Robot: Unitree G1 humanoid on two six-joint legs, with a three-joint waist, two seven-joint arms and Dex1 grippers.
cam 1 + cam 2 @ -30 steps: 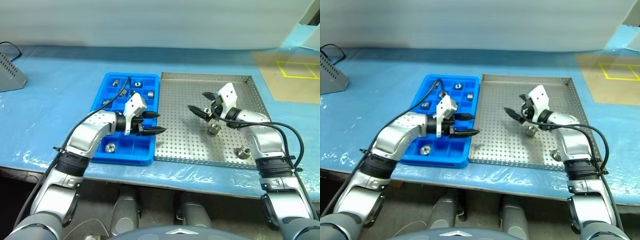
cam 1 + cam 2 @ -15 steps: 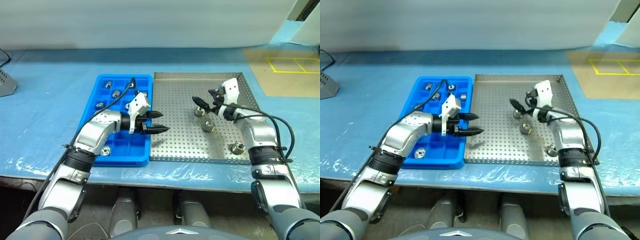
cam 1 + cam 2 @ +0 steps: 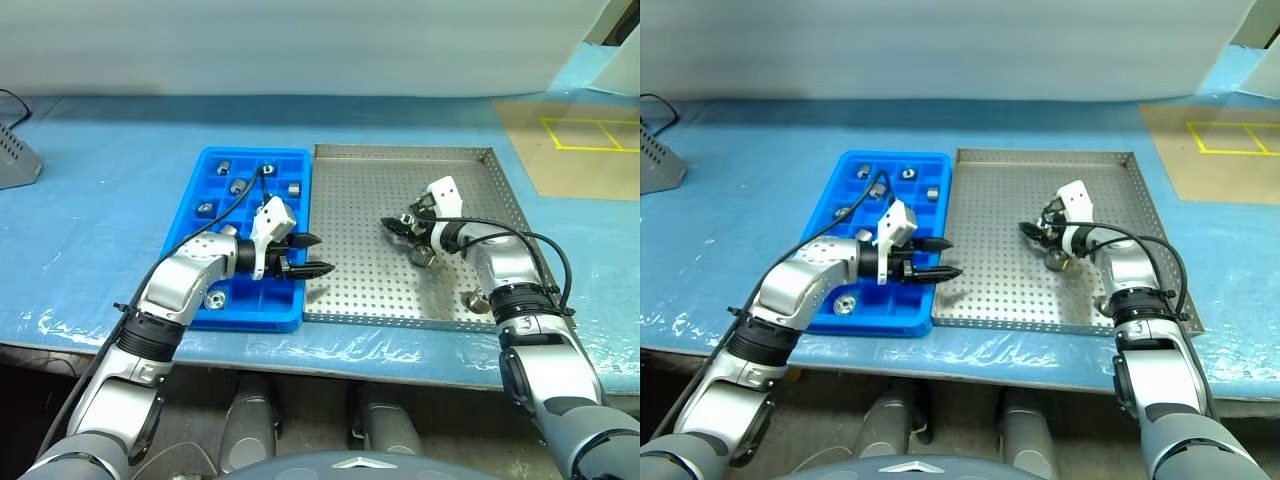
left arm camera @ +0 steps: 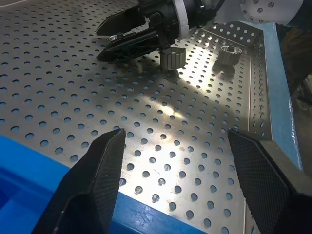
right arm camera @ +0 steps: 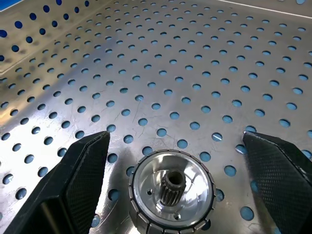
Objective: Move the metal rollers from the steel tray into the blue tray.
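A blue-covered bench [image 3: 100,190] runs across the frame below a pale backdrop. Left of centre lies the blue tray [image 3: 196,313], with several metal rollers [image 3: 231,187] in its upper compartments and one [image 3: 212,299] near its lower edge. The left gripper [image 3: 312,254] hangs at the seam between the trays, jaws apart and holding nothing.

Centre to right sits the steel tray [image 3: 350,190]. The right gripper [image 5: 161,141] is low over a roller [image 5: 171,191] in the tray's right half, jaws wide on either side of it and not yet closed. Another roller [image 3: 478,299] lies near the lower right rim.

As I judge it, closing off-centre could tip or roll this piece across the perforated floor, and its ridged round wall may slip from the pads.

From the head views, the gripper hides most of the targeted roller, and whether the fingertips touch the floor cannot be told.
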